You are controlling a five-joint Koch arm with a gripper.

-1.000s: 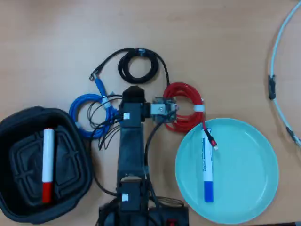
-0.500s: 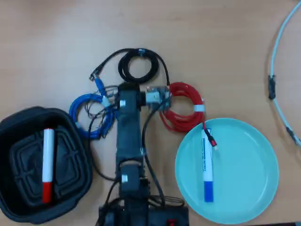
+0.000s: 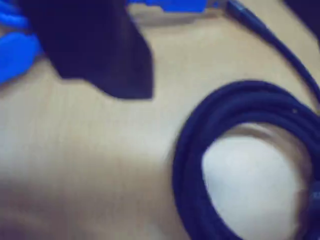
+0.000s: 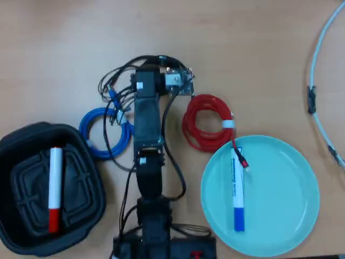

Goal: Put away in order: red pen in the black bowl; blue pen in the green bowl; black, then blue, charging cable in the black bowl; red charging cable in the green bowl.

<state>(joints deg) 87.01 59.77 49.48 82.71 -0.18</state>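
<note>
- Black coil first, wrist view: you've got the black charging cable (image 3: 190, 150) filling the lower right as a ring, bare wood showing through its middle. One dark jaw of the gripper (image 3: 100, 55) hangs at upper left; the other's edge shows at the top-right corner, so the claw is wide open.
- Same view: coil lies down and to the right of that jaw, not between anything yet. Blue charging cable (image 3: 20, 55) peeks in at the top-left edge. Blurry; no writing legible.
- Overhead view: arm reaches up the middle of the table (image 4: 64, 38), its head sitting over the black coil, which it mostly hides. Claw itself is covered by the arm.
- Overhead, rest: red pen (image 4: 54, 189) lies upright in the black bowl (image 4: 16, 151) at the lower-left corner; blue pen (image 4: 237, 189) in the green bowl (image 4: 291, 178) at lower right. Red charging cable (image 4: 205, 129) sits on the wood just beside the green bowl's upper-left rim, plug end over the rim. Blue coil is left of the arm.
- Judgement: pens done, black cable is next. Pen print too small to read.
</note>
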